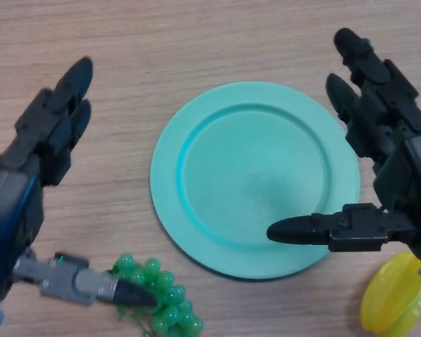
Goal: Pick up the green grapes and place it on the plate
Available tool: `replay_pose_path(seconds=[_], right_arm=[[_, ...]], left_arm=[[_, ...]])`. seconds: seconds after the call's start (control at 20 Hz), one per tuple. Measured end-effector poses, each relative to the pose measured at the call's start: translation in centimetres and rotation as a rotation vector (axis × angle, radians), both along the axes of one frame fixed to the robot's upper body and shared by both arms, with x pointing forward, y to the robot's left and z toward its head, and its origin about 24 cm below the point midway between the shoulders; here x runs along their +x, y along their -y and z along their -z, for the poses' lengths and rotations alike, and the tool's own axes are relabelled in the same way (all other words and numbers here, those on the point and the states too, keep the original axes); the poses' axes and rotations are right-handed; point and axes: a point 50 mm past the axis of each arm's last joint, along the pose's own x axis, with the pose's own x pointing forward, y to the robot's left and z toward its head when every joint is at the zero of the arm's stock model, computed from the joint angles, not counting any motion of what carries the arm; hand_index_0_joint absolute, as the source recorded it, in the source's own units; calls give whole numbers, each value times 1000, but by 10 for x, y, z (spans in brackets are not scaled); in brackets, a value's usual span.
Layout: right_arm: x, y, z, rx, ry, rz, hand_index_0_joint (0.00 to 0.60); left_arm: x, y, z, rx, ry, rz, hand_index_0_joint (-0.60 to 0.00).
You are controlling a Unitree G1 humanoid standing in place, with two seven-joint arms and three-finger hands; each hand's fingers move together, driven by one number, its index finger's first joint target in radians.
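Observation:
A bunch of green grapes lies on the wooden table at the bottom edge, just below and left of the round green plate, which holds nothing. My left hand hovers at the left, fingers straight and pointing away, its thumb stretched toward the grapes and held above their left side. My right hand is open at the right, fingers over the plate's right rim and thumb reaching across the plate's lower right part.
A yellow object sits at the bottom right corner, partly under my right hand. The wooden tabletop stretches across the back.

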Motion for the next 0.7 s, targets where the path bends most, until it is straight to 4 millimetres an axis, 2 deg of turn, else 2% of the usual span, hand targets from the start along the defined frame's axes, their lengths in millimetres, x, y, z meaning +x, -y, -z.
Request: replay_pose_path(seconds=[0.25, 0.35, 0.55, 0.7], right_arm=[[6, -6, 4, 0, -18, -13, 0], [10, -9, 10, -1, -41, -12, 0], [12, -13, 5, 1, -20, -23, 0], [13, -13, 7, 2, -26, -14, 0]], left_arm=[[-10, -15, 56, 21, -93, -52, 0], [-14, -12, 73, 44, -80, -53, 0], [-17, -2, 107, -9, -145, -30, 0], [-16, 4, 120, -40, -164, -36, 0]])
